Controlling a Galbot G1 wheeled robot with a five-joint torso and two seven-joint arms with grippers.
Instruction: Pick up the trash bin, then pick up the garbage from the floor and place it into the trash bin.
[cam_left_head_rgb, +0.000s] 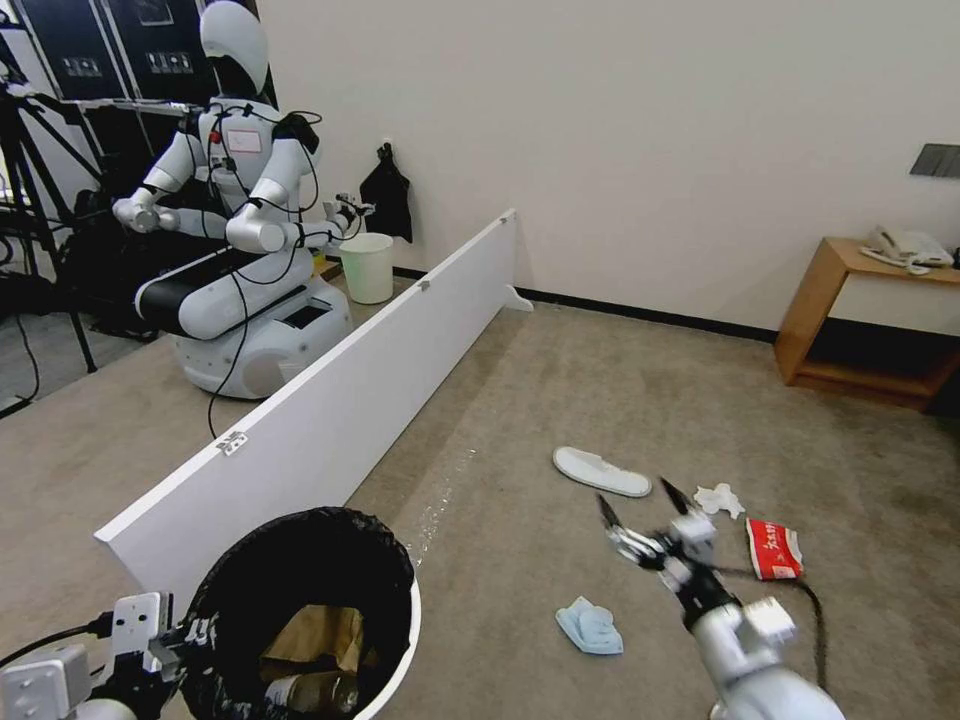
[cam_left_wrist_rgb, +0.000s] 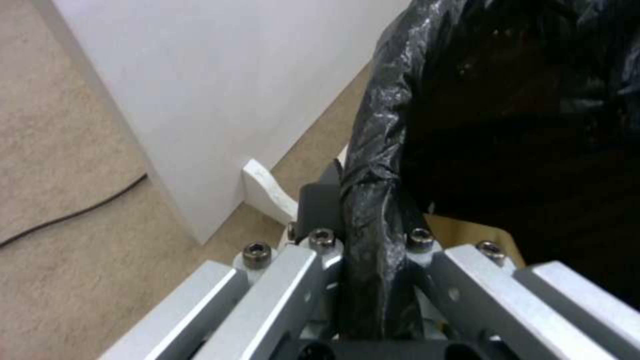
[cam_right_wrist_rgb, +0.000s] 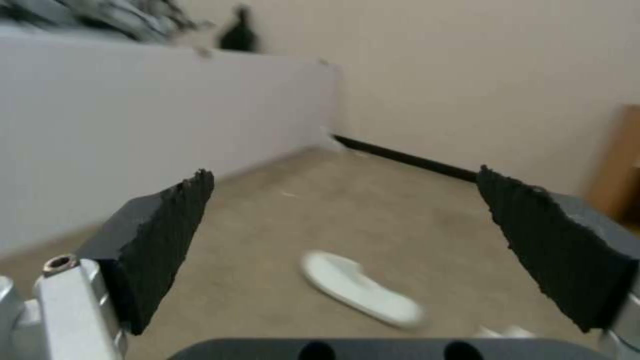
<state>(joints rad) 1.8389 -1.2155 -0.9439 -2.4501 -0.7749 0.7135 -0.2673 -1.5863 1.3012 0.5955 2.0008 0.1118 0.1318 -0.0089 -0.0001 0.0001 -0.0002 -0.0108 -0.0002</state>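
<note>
The trash bin (cam_left_head_rgb: 400, 640), white with a black bag over its rim, hangs at the lower left of the head view with brown paper and a bottle inside. My left gripper (cam_left_head_rgb: 190, 635) (cam_left_wrist_rgb: 363, 220) is shut on the bag-covered rim (cam_left_wrist_rgb: 373, 150). My right gripper (cam_left_head_rgb: 637, 497) (cam_right_wrist_rgb: 343, 180) is open above the carpet, holding nothing. On the floor around it lies the garbage. A white slipper (cam_left_head_rgb: 601, 471) (cam_right_wrist_rgb: 360, 290) lies just beyond the fingertips. A white tissue (cam_left_head_rgb: 720, 498) and a red-white packet (cam_left_head_rgb: 773, 548) lie to its right. A light-blue cloth (cam_left_head_rgb: 590, 625) lies nearer to me.
A long white partition board (cam_left_head_rgb: 330, 400) (cam_left_wrist_rgb: 220, 90) runs from beside the bin toward the back wall. Behind it stand another white robot (cam_left_head_rgb: 240, 230) and a pale unlined bin (cam_left_head_rgb: 367, 266). A wooden side table (cam_left_head_rgb: 860, 320) with a telephone sits at the right wall.
</note>
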